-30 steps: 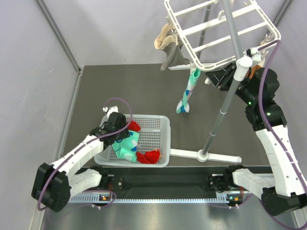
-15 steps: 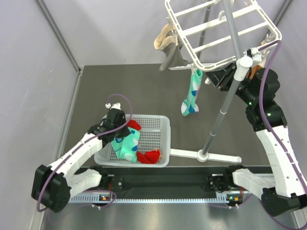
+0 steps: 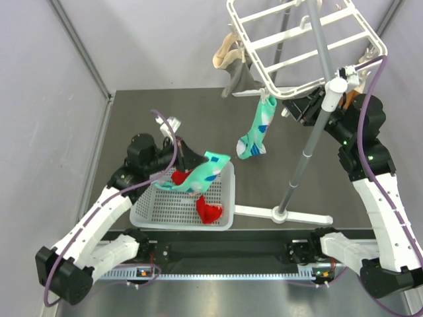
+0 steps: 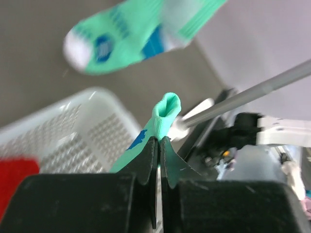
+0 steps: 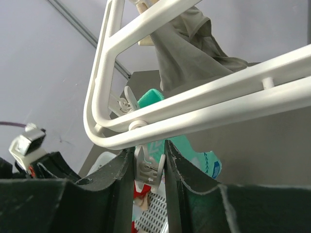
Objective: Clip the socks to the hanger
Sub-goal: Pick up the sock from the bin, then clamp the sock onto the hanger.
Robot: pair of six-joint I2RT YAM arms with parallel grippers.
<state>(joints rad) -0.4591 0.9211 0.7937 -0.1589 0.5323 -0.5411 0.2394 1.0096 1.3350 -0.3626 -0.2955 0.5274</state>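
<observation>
Now the left gripper (image 4: 159,141) is pinching a mint sock (image 4: 165,109) over the basket (image 3: 227,198); the right gripper (image 5: 149,156) is squeezing a hanger (image 5: 160,121) clip (image 5: 147,171).

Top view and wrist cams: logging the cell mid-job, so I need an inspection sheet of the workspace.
Surface: dark table, white basket on it.
Job's things: hanging mint sock clipped to hanger; second mint sock lifted over basket; red socks in basket.
Clutter: grey sock, beige socks on hanger.
Grippers: left gripper shut on second mint sock; right gripper shut on clip.
Cables: left purple cable looped; right purple cable beside hanger.
Surroundings: grey walls.
</observation>
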